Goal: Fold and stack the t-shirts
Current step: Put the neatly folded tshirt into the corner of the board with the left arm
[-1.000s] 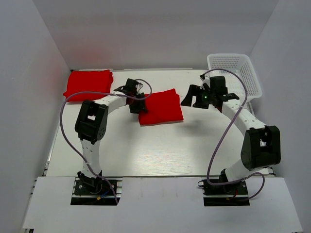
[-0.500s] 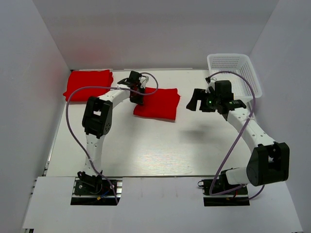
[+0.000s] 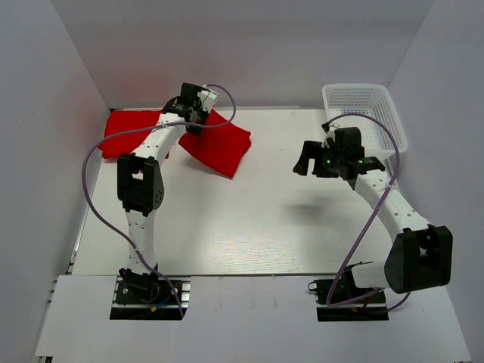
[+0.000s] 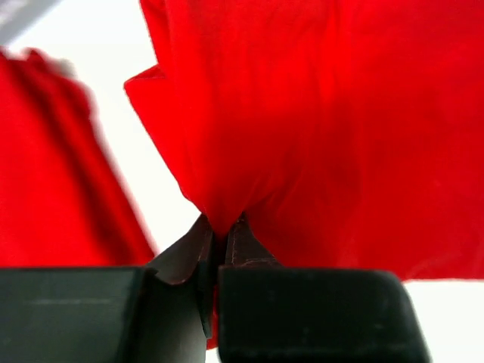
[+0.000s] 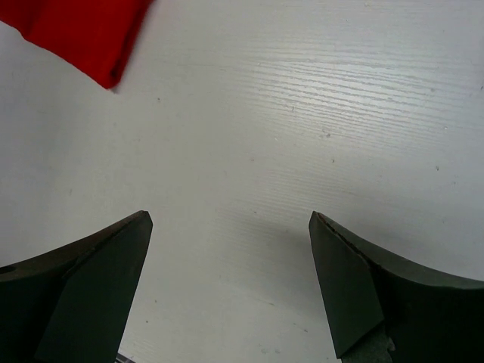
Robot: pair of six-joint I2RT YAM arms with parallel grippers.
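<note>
Stacking step: left end effector (image 4: 219,236) clenched on shirt (image 3: 223,147) beside stack (image 3: 132,128); right end effector (image 5: 228,221) spread, idle. Next: set squarely atop, release.

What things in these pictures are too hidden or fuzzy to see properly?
1. Top view: the left arm covers part of the red pile, so its shirts cannot be counted.
2. Left wrist view: that pile is a blur at the left; the held t-shirt fills the frame, hiding its shape.
3. Right wrist view: only a corner of the held t-shirt shows, cut off by the top edge.
</note>
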